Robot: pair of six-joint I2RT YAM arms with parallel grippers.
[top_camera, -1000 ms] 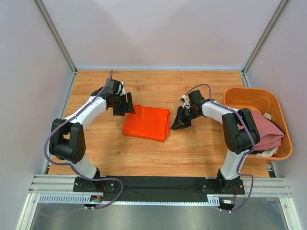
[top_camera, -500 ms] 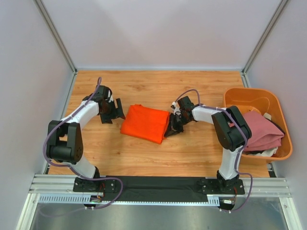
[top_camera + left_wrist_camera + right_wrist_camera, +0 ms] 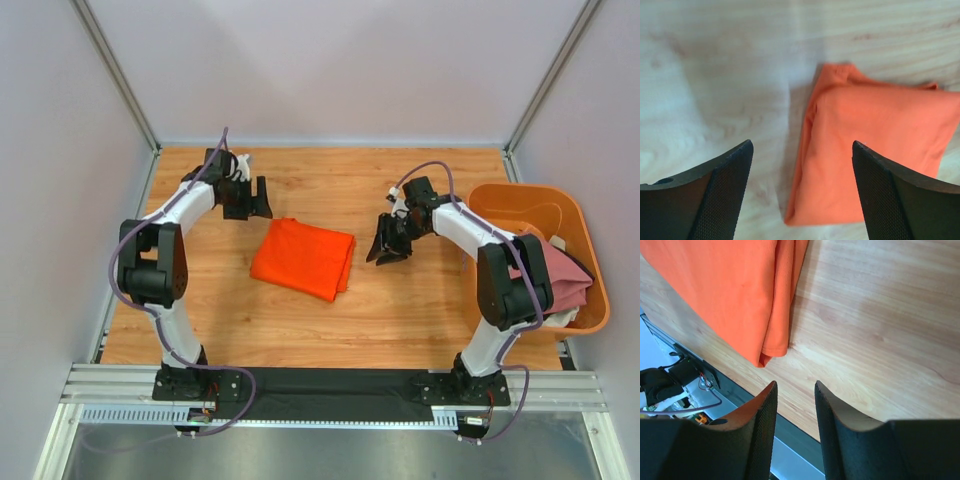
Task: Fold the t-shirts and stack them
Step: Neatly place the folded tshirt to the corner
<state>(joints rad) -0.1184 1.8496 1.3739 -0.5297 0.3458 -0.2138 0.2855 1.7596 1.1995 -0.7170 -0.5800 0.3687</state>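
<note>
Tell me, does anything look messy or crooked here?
Only a little. The pink t-shirt is bunched up in a heap in the orange tub on the right. The folded orange t-shirt lies a bit crooked on the table.

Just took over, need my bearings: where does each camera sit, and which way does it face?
Top external: above and behind the robot, looking down on the table; left arm and right arm show.
Left wrist: on the left arm, looking down at the orange t-shirt past its wide-open jaws.
Right wrist: on the right arm, looking at the table's near edge past narrowly parted jaws.
Shared: all see the orange t-shirt.
</note>
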